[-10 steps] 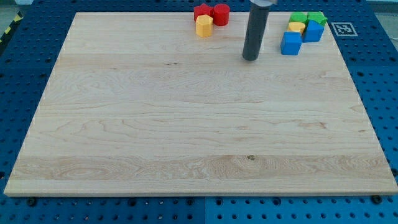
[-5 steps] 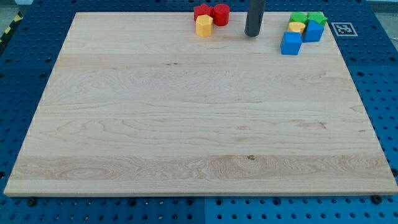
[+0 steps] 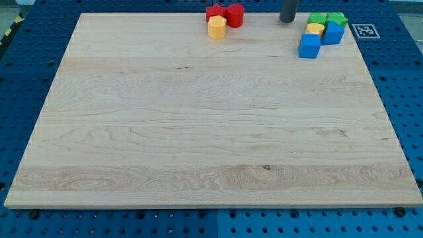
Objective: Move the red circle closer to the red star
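Observation:
The red circle [image 3: 235, 14] sits at the board's top edge, touching the red star [image 3: 214, 11] on its left. A yellow block [image 3: 217, 27] sits just below the star. My tip [image 3: 286, 20] is at the top of the board, to the right of the red circle and left of the right-hand cluster, touching no block.
At the top right stand a blue cube [image 3: 308, 46], a yellow block [image 3: 316, 30], a second blue block [image 3: 333, 33] and two green blocks [image 3: 319, 18] [image 3: 337, 18]. A marker tag [image 3: 363, 30] lies off the wooden board [image 3: 198, 132] at the right.
My tip has moved up and to the right, from the board's upper middle to its top edge. No block has moved.

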